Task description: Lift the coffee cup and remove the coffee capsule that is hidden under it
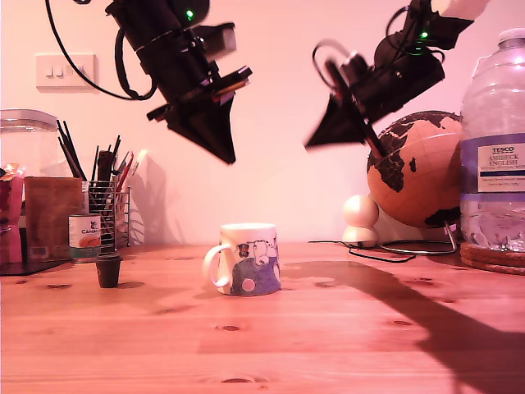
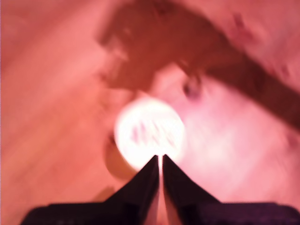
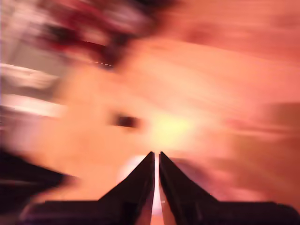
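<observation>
The coffee cup (image 1: pixel 246 261), a white mug with dark cartoon drawings and its handle toward the exterior view's left, stands on the wooden table (image 1: pixel 328 345). The coffee capsule (image 1: pixel 108 269), small and dark, stands in the open toward the exterior view's left, apart from the cup. My first gripper (image 1: pixel 228 158) hangs shut high above the cup; its wrist view shows the cup (image 2: pixel 149 133) as a blurred white disc just beyond my first gripper (image 2: pixel 160 158). My second gripper (image 1: pixel 310 146) is shut in the air toward the exterior view's right of the cup. Its wrist view is smeared, with a dark blob, likely the capsule (image 3: pixel 126 121), beyond my second gripper (image 3: pixel 156 154).
At the exterior view's left stand a small labelled tin can (image 1: pixel 84 232), a wire pen holder (image 1: pixel 111 209) and a glass jar (image 1: pixel 25 139). At its right are a globe (image 1: pixel 414 168), a large water bottle (image 1: pixel 495 139) and cables (image 1: pixel 385 250).
</observation>
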Robot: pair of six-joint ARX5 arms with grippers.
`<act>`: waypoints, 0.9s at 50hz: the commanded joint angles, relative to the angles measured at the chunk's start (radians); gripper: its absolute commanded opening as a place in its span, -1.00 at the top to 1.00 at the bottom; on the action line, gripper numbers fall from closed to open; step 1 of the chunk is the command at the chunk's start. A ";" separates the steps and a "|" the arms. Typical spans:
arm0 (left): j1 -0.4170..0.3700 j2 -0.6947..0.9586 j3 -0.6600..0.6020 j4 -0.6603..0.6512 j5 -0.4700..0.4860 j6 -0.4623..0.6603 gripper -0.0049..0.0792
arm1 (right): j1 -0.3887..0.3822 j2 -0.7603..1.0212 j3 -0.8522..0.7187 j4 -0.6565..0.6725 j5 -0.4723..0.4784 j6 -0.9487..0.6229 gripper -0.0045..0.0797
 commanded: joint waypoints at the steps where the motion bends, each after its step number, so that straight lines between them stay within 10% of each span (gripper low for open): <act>1: 0.003 -0.026 -0.007 0.035 0.020 -0.014 0.93 | 0.021 -0.099 -0.008 0.012 0.086 -0.033 0.92; 19: 0.018 -0.131 -0.007 0.157 0.122 -0.041 0.93 | 0.080 -0.274 -0.008 0.085 0.389 -0.109 0.92; 45: 0.079 -0.230 -0.008 0.178 0.201 -0.060 0.93 | 0.140 -0.427 -0.008 0.125 0.492 -0.184 0.92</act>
